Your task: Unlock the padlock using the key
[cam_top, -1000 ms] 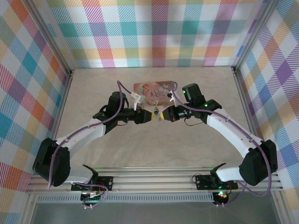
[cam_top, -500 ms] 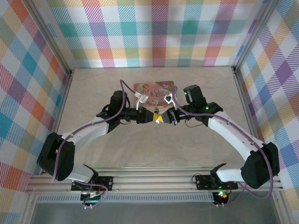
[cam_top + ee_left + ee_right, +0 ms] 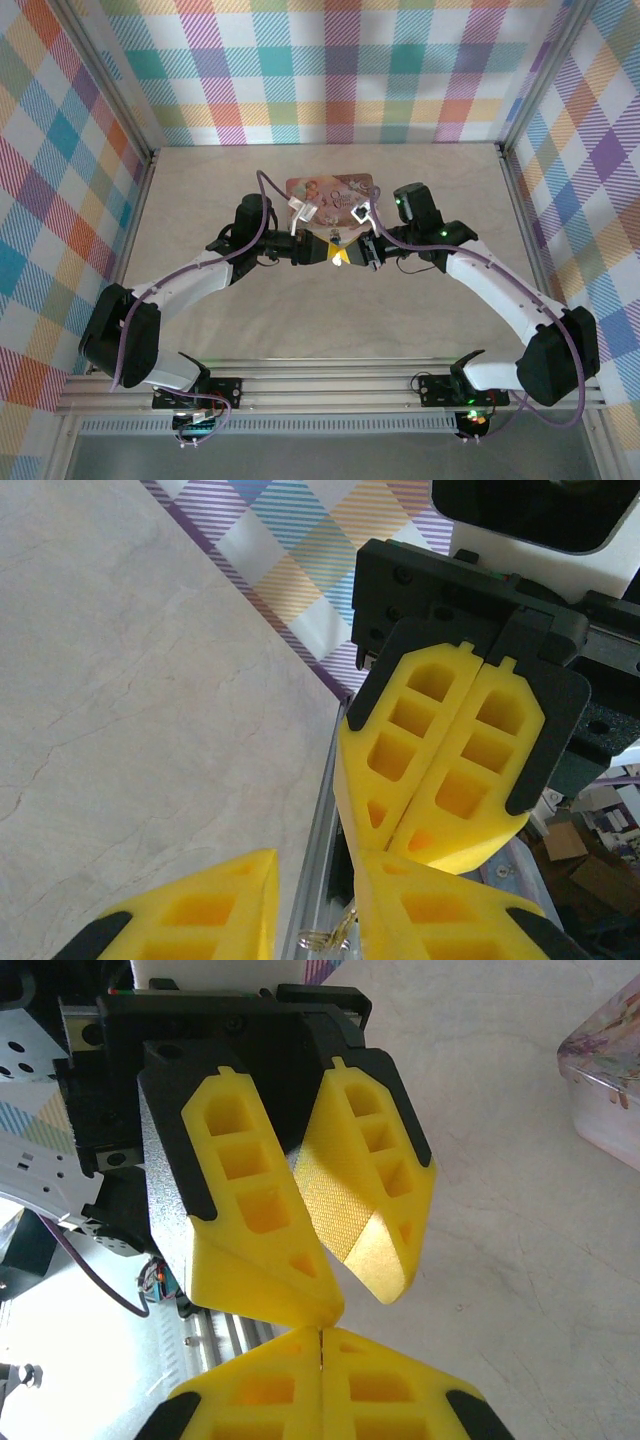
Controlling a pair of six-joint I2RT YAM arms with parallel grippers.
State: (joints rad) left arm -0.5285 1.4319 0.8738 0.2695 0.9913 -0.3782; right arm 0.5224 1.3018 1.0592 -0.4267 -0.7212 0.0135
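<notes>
Facing tip-to-tip: left gripper (image 3: 352, 1298), right gripper (image 3: 320, 1345).

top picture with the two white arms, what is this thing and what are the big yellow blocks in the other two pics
Those are two robot arms bolted at the near edge of a table, filmed from above. Each ends in a claw with two yellow fingers. The other two pictures come from cameras on the wrists, so each looks along its own fingers at the opposite claw. The left claw and right claw meet tip to tip. The left one is open; the right one is shut, and I can't tell whether it pinches anything. Beyond them lies a pink tin.
</notes>
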